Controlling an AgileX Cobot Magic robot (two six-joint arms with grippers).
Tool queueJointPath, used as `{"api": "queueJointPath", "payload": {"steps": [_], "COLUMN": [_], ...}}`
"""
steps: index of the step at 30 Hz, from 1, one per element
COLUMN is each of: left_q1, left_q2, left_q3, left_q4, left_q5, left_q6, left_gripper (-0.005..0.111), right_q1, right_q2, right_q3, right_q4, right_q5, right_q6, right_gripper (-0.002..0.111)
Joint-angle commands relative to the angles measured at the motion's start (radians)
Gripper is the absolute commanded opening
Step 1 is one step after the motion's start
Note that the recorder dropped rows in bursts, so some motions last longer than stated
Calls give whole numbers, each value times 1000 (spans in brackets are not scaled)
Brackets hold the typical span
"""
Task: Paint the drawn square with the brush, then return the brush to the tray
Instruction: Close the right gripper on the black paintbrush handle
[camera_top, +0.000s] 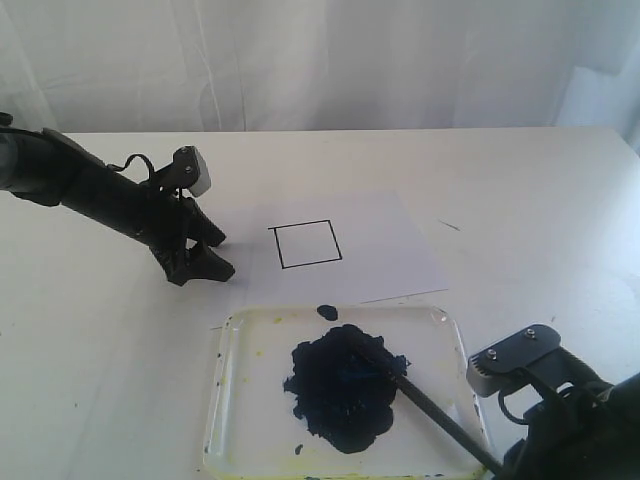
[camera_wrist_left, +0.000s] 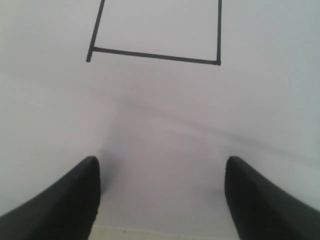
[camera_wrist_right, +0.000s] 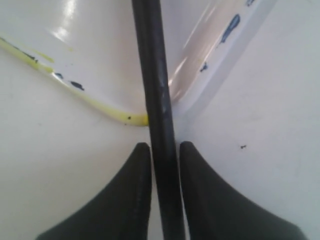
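Observation:
The drawn square (camera_top: 307, 244) is a thin black outline with a white inside on a paper sheet (camera_top: 400, 250). Part of the square (camera_wrist_left: 155, 55) shows in the left wrist view. The brush (camera_top: 430, 408) lies slanted in the tray (camera_top: 225, 400), its tip in the dark paint blob (camera_top: 340, 385) and its handle crossing the tray's near right corner. My right gripper (camera_top: 508, 464) sits at that corner. In the right wrist view the right gripper (camera_wrist_right: 165, 147) is shut on the brush (camera_wrist_right: 152, 65). My left gripper (camera_top: 222, 255) rests open and empty left of the square, over the paper as the left gripper (camera_wrist_left: 162, 165) shows.
A small paint spot (camera_top: 327, 311) lies on the tray's far rim. A short dark mark (camera_top: 449, 226) sits right of the paper. The tray rim (camera_wrist_right: 200, 85) carries yellow stains and blue flecks. White curtains hang behind the table.

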Motion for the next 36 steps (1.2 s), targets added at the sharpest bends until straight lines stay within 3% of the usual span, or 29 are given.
{"api": "queueJointPath", "payload": {"steps": [1, 8, 22, 30, 36], "left_q1": [-2, -2, -2, -2, -2], "left_q2": [23, 23, 23, 23, 23], "left_q3": [7, 7, 7, 7, 7], "left_q4": [20, 20, 20, 27, 27], "left_q5": [21, 21, 21, 25, 25], "left_q6": [-8, -8, -8, -10, -10], "left_gripper": [72, 72, 72, 72, 72], "right_q1": [0, 0, 0, 0, 0], "right_q2": [-2, -2, -2, -2, -2], "right_q3": [-18, -24, -97, -198, -303], "right_q4": [1, -4, -99, -283, -297], "right_q5": [42, 80, 243, 337, 431], "right_q6": [-15, -13, 16, 242, 247], "right_gripper": [19, 0, 0, 0, 0]}}
